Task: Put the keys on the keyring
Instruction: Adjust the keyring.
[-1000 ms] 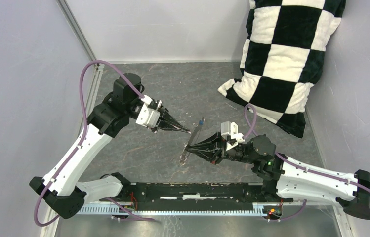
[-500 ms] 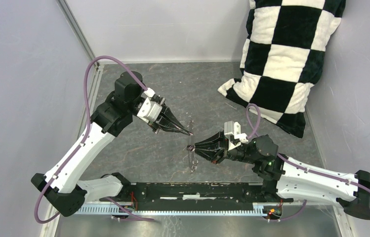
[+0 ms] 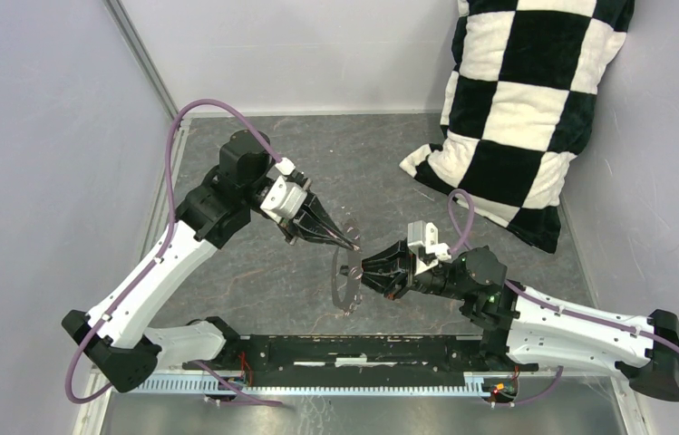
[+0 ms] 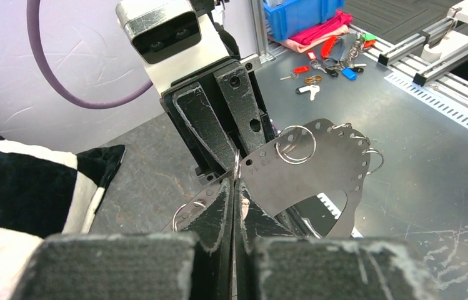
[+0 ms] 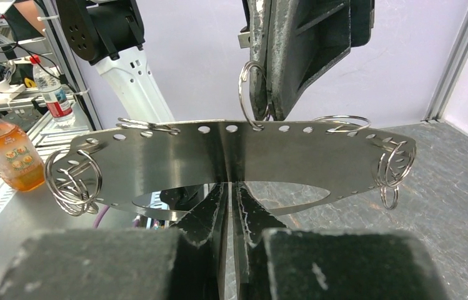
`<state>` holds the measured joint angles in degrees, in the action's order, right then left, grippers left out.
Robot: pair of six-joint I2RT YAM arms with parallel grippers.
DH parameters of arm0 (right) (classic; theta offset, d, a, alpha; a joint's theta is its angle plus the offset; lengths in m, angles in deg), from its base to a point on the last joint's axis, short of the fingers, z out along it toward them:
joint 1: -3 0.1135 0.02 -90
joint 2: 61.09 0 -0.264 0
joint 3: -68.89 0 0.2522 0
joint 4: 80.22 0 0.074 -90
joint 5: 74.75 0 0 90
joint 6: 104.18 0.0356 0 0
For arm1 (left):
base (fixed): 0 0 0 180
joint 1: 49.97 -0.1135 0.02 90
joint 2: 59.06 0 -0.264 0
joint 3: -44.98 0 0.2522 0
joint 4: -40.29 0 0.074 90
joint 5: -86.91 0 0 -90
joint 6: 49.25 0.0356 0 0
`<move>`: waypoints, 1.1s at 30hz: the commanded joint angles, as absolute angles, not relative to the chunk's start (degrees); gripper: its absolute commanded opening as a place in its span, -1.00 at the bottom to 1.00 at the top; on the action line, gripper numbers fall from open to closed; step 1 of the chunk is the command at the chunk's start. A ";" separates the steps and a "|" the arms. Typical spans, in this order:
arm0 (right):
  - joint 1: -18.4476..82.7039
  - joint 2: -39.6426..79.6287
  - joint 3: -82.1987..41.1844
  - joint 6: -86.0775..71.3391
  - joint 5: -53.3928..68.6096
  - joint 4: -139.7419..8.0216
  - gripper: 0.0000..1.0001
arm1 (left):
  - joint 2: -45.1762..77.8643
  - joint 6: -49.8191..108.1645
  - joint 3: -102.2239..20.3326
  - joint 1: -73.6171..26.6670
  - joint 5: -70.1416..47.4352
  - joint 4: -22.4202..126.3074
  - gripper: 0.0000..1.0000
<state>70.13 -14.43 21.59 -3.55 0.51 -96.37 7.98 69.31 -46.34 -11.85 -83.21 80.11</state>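
Note:
The keyring [image 3: 335,276] is a flat grey metal hoop [image 5: 175,159] punched with holes along its rim. Several small wire rings hang from those holes. My right gripper [image 5: 231,184] is shut against its face, and my left gripper holds it off the table [image 3: 272,272]. My left gripper [image 3: 354,245] is shut on one small wire ring [image 5: 250,94] that passes through a hole at the hoop's edge [image 4: 318,169]. The two grippers are a little apart at the tips, the left one higher. The only keys in view are several with coloured heads [image 4: 318,65] lying far off on a metal bench.
A black-and-white checked pillow [image 3: 535,109] leans in the back right corner. The arms' base rail [image 3: 363,349] runs along the near edge. Grey walls close in the left and the back. An orange drink bottle [image 5: 6,156] stands off to one side.
My right gripper has turned the hoop from edge-on to nearly face-on. The left arm has moved only slightly, its tip still at the hoop's rim.

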 commanded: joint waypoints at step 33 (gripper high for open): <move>70.49 -19.39 11.97 -15.74 7.71 -90.34 -0.25 | 0.57 57.70 -35.76 -11.48 -74.47 65.77 -0.96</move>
